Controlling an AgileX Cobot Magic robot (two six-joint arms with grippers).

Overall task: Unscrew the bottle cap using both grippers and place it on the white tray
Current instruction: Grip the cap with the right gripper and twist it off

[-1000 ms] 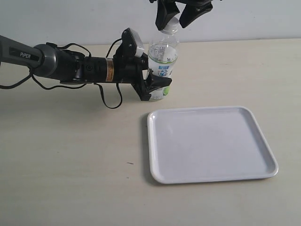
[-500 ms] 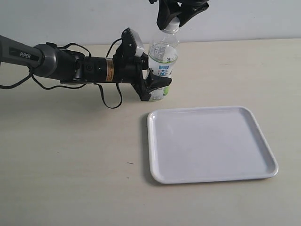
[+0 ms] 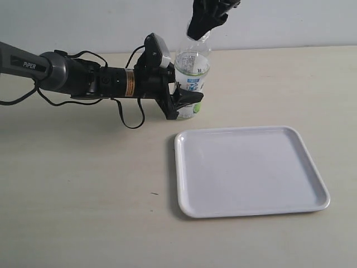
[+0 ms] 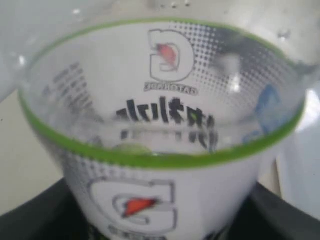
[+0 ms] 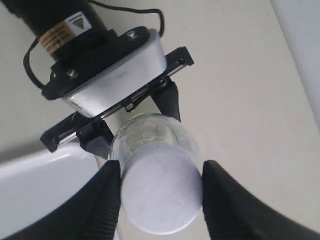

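The clear bottle (image 3: 193, 70) stands upright on the table behind the white tray (image 3: 249, 170). My left gripper (image 3: 179, 103), on the PiPER arm, is shut on the bottle's labelled lower body; the label (image 4: 150, 200) fills the left wrist view. My right gripper (image 3: 205, 21) comes down from above and is shut on the bottle cap (image 5: 162, 188), one black finger (image 5: 102, 200) on each side of it. In the exterior view the fingers hide the cap, which still sits on the bottle's neck.
The left arm (image 3: 72, 78) lies across the table's left side with black cables (image 3: 129, 118) looping beside it. The tray's near corner (image 3: 179, 139) is close in front of the bottle. Bare beige tabletop (image 3: 83, 195) spreads around.
The right gripper's fingers closed from a spread stance onto the cap. The bottle and the left gripper have stayed put.
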